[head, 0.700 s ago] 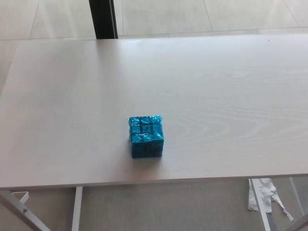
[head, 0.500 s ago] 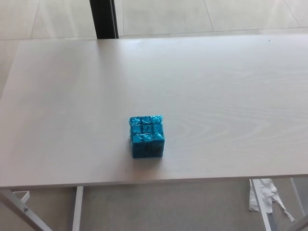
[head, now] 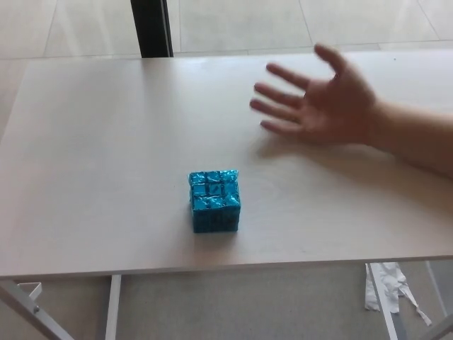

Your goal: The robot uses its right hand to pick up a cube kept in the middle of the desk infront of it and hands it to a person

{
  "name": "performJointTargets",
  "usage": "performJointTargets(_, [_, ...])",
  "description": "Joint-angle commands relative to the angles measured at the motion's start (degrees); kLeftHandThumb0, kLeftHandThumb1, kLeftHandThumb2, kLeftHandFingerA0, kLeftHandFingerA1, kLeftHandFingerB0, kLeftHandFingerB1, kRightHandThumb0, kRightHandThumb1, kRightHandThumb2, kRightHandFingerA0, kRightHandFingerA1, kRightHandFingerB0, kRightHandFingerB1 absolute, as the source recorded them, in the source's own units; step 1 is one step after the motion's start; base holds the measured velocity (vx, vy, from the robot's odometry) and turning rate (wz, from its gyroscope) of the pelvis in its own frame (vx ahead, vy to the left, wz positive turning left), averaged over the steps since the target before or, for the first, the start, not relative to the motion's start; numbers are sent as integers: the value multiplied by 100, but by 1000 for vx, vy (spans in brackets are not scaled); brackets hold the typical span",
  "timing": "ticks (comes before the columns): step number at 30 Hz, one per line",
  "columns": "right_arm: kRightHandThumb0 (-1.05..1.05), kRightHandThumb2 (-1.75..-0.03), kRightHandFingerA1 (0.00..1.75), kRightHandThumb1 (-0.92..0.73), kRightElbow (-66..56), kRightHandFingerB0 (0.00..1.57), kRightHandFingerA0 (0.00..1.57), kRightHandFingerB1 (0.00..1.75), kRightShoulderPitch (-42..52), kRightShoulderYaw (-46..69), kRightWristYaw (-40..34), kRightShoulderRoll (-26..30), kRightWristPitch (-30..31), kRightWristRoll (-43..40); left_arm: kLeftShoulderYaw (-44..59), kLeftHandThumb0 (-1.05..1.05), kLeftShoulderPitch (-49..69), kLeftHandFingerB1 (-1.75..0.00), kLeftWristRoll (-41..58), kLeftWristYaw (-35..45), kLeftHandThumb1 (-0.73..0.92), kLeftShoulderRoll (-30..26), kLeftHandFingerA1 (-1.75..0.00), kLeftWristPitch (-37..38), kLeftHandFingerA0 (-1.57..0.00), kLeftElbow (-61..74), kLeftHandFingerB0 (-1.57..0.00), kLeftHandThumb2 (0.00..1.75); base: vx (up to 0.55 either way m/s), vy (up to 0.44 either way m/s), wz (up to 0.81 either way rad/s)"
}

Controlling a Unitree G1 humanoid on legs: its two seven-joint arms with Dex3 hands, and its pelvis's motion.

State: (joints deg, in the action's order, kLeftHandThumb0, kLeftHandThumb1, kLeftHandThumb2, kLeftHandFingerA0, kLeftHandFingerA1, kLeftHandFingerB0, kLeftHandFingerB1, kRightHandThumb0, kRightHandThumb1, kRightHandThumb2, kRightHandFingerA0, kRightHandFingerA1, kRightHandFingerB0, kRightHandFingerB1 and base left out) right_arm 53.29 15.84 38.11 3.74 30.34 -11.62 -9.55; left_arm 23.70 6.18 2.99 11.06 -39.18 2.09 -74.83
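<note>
Just one cube [head: 214,201] on desk [head: 99,142]; one person's hand [head: 322,99] above.

No robot arm or hand in the head view, left or right. Only body part showing is a person's hand [head: 333,103] with bare forearm [head: 414,138], entering from the picture's right edge. Palm up, fingers spread and pointing toward picture left, slightly motion-blurred, holding nothing.

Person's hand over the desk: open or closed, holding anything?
Open and empty: the person's hand has fingers spread, palm up, above the desk; blue cube sits apart.
</note>
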Motion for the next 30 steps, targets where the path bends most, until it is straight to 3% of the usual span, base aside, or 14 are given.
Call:
performJointTargets(1, [-69, -88, 86, -47, -2485, 40, 82, 50, -138, 752, -625, -354, -233, -880, 132, -63, 18, -46, 173, -281, 73, 59, -65, 268, -67, -40, -54, 62, 0, 0, 0])
performJointTargets(2, [-64, -59, 84, -53, -2994, 44, 79, 36, -162, 822, -597, -458, -109, -1054, 130, -63, 39, -47, 174, -247, 73, 53, -65, 284, -66, -39, -54, 62, 0, 0, 0])
performJointTargets(3, [-67, -84, 64, -49, -3803, 41, 68, 48, -228, 826, -636, -545, 57, -1233, 124, -65, 63, -46, 170, -230, 73, 39, -66, 286, -68, -35, -51, 62, 0, 0, 0])
performJointTargets(4, [-67, -84, 64, -49, -4102, 41, 68, 48, -253, 800, -681, -547, 135, -1242, 108, -65, 69, -46, 156, -230, 73, 31, -66, 280, -68, -31, -51, 62, 0, 0, 0])
performJointTargets(5, [-58, -57, 59, -55, -4695, 47, 79, 35, -366, 759, -637, -594, 161, -1430, 65, -66, 84, -46, 119, -208, 74, 15, -65, 274, -64, -18, -50, 62, 0, 0, 0])
performJointTargets(10, [-72, -58, 49, -55, -6217, 53, 71, 38, -806, 364, -804, -458, 525, -1203, -125, -67, 99, -48, -60, -169, 74, -17, -60, 301, -55, -21, -51, 62, 0, 0, 0])
performJointTargets(11, [-73, -85, 56, -45, -6496, 46, 62, 50, -905, 260, -829, -402, 647, -1099, -147, -67, 83, -46, -77, -173, 75, -17, -59, 251, -54, -28, -52, 62, 0, 0, 0])
performJointTargets(12, [-67, -58, 42, -55, -6921, 47, 55, 36, -1234, -97, -703, -336, 721, -1236, -163, -66, 70, -46, -85, -121, 75, -16, -56, 227, -50, -36, -51, 63, 0, 0, 0])
performJointTargets(13, [-68, -82, 53, -45, -7199, 37, 45, 46, -1491, -397, -617, -305, 724, -1181, -174, -67, 63, -46, -91, -99, 75, -17, -57, 207, -50, -42, -53, 62, 0, 0, 0])
performJointTargets(15, [-68, -82, 53, -45, -7289, 37, 45, 46, -1555, -442, -592, -336, 770, -1110, -178, -67, 61, -46, -92, -99, 75, -18, -57, 203, -50, -43, -53, 62, 0, 0, 0])
performJointTargets(16, [-64, -59, 45, -60, -7530, 35, 49, 32, -1816, -845, -509, -355, 758, -831, -243, -68, 72, -46, -157, -128, 75, -1, -56, 213, -51, -60, -53, 63, 0, 0, 0])
performJointTargets(21, [-60, -58, 47, -58, -8087, 28, 40, 31, -2466, -1747, -279, -428, 1390, -851, -215, -68, 83, -46, -102, -115, 75, 8, -59, 219, -53, -44, -52, 62, 0, 0, 0])
performJointTargets(22, [-66, -82, 54, -48, -8151, 17, 29, 42, -2645, -2002, -195, -445, 1525, -700, -212, -68, 76, -47, -95, -118, 75, 0, -60, 207, -54, -38, -53, 62, 0, 0, 0])
performJointTargets(30, [-77, -86, 53, -49, -8175, 7, 12, 42, -3816, -3848, 575, -542, 2561, 636, -193, -70, 65, -45, -38, -23, 76, -10, -58, 232, -50, -3, -49, 63, 0, 0, 0])
